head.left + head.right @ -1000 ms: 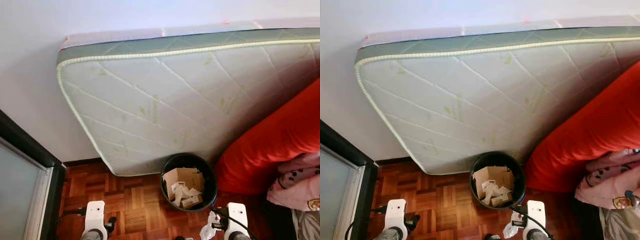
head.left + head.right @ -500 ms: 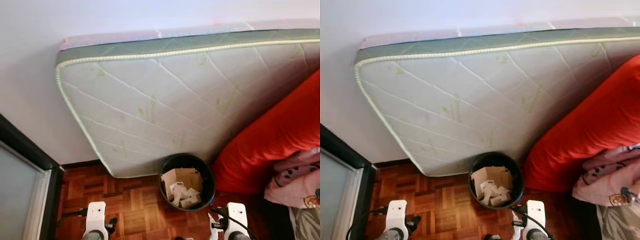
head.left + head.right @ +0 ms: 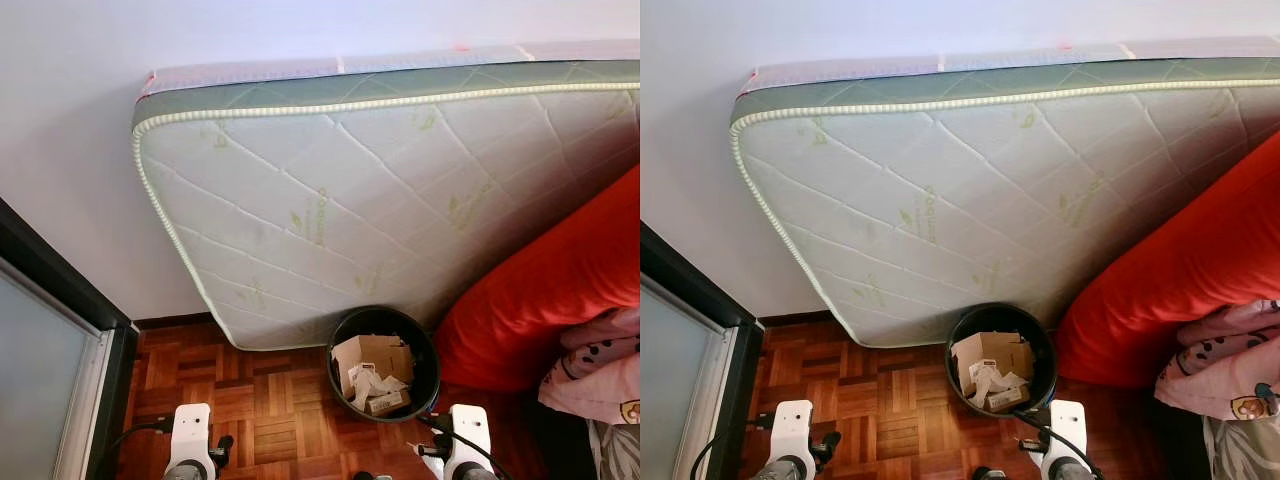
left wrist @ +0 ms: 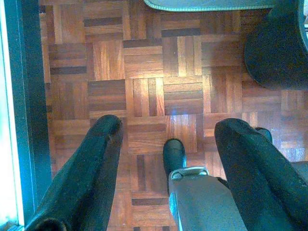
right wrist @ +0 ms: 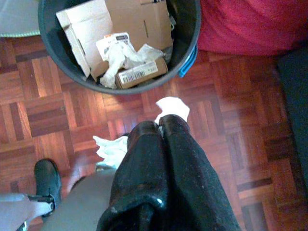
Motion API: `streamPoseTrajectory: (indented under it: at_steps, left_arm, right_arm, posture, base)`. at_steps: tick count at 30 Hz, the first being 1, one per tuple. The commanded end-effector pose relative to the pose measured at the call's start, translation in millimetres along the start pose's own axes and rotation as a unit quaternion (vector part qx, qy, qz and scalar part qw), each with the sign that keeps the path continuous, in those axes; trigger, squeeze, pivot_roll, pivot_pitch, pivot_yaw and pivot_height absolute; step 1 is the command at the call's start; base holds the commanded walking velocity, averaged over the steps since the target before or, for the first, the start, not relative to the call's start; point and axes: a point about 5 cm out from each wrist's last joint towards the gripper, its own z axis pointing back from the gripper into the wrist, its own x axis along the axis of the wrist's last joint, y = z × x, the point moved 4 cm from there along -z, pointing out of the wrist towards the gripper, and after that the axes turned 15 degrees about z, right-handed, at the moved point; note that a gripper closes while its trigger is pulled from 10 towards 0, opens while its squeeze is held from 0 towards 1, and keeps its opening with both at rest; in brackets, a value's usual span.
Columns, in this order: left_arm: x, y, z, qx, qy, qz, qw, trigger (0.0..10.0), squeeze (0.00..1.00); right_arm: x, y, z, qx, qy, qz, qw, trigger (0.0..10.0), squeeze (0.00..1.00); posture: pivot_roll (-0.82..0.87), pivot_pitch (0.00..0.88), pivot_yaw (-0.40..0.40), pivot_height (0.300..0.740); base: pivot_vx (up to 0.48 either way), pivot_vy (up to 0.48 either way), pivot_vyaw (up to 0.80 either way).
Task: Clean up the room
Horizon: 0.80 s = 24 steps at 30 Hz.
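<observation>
While right tool (image 5: 161, 126) pinches tissue (image 5: 172, 107), left tool (image 4: 166, 139) gapes

The whole scene has shifted in both eye views, which is the camera moving, not the things: the mattress (image 3: 380, 200) and black bin (image 3: 382, 363) sit slightly further right in frame than half a second ago. The white tissue (image 5: 171, 107), a second ago plainly seen beside the right gripper (image 5: 161, 126) at the bottom edge of the left eye view, now barely shows there; the right wrist view shows it pinched between the closed jaws.
</observation>
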Motion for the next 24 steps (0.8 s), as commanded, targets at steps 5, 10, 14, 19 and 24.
streamPoseTrajectory:
  at_steps: [5,10,14,19,24]
  left_arm:
    - [-10.0,3.9,2.6,0.008,0.012,0.004,1.0,10.0,0.0]
    - [-9.3,3.5,2.5,0.007,0.011,0.003,1.0,10.0,0.0]
    - [-8.8,3.1,2.4,0.007,0.009,0.003,1.0,10.0,0.0]
    - [-8.0,2.9,2.2,0.007,0.007,0.004,1.0,10.0,0.0]
    - [-7.7,2.8,2.1,0.008,0.007,0.004,1.0,10.0,0.0]
  right_arm:
    - [-6.0,2.1,0.8,-0.003,0.013,-0.011,1.0,10.0,0.0]
    - [-7.1,-3.1,1.5,-0.005,0.01,-0.015,1.0,10.0,0.0]
    - [-7.0,-6.5,2.0,-0.006,0.006,-0.012,1.0,10.0,0.0]
    - [-5.4,-9.2,2.1,-0.008,0.0,-0.015,1.0,10.0,0.0]
    - [-4.0,-12.1,2.0,-0.008,-0.003,-0.014,1.0,10.0,0.0]
  posture:
    - [0.1,0.205,-0.023,0.74]
    - [0.1,0.205,-0.023,0.74]
    - [0.1,0.205,-0.023,0.74]
    - [0.1,0.202,-0.024,0.74]
    - [0.11,0.203,-0.025,0.74]
  base:
    - [0.0,0.0,0.0]
    - [0.0,0.0,-0.8]
    - [0.0,0.0,-0.6]
    - [0.0,0.0,0.0]
    - [0.0,0.0,0.0]
